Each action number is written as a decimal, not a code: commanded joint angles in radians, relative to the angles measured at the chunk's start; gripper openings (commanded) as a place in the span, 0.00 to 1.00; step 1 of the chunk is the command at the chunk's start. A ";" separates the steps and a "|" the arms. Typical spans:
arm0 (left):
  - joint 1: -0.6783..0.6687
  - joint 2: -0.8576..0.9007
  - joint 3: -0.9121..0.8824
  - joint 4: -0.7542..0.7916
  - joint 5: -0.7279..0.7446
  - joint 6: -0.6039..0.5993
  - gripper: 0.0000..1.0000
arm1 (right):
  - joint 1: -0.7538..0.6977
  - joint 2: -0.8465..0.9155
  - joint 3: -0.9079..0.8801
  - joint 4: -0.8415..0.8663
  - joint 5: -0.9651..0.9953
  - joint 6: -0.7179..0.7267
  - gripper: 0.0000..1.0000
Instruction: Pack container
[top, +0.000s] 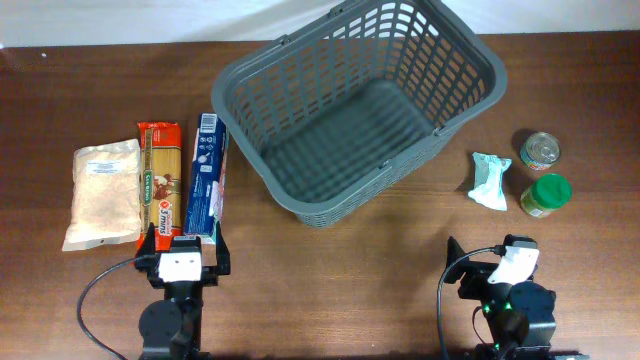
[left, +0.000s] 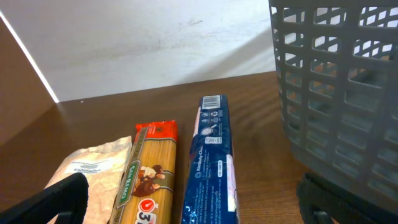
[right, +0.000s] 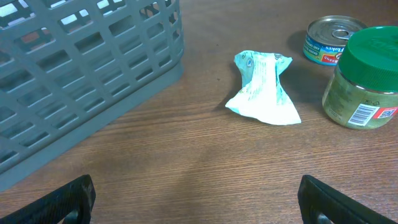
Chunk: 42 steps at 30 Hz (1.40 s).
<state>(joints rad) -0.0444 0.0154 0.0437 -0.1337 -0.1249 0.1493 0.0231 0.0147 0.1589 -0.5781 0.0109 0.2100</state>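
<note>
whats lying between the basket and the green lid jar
A small crumpled green-and-white packet lies on the table between the basket and the green-lidded jar, clearest in the overhead view.

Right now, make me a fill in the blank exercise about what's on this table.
1. Inside the grey basket there is ____.
2. The jar next to the tin can has a ____ lid.
3. The blue box lies between the spaghetti packet and the ____.
Missing words: nothing; green; basket.
</note>
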 joint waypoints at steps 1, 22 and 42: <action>0.006 -0.009 -0.006 0.003 -0.011 0.013 0.99 | 0.009 -0.011 -0.008 0.003 0.002 0.008 0.99; 0.006 -0.009 -0.006 0.003 -0.011 0.013 0.99 | 0.009 -0.011 -0.008 0.003 0.002 0.008 0.99; 0.006 -0.008 -0.006 0.004 0.003 0.012 0.99 | 0.009 -0.011 -0.007 -0.010 0.001 0.009 0.99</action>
<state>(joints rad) -0.0444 0.0154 0.0437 -0.1307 -0.1242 0.1493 0.0231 0.0147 0.1585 -0.5724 0.0109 0.2108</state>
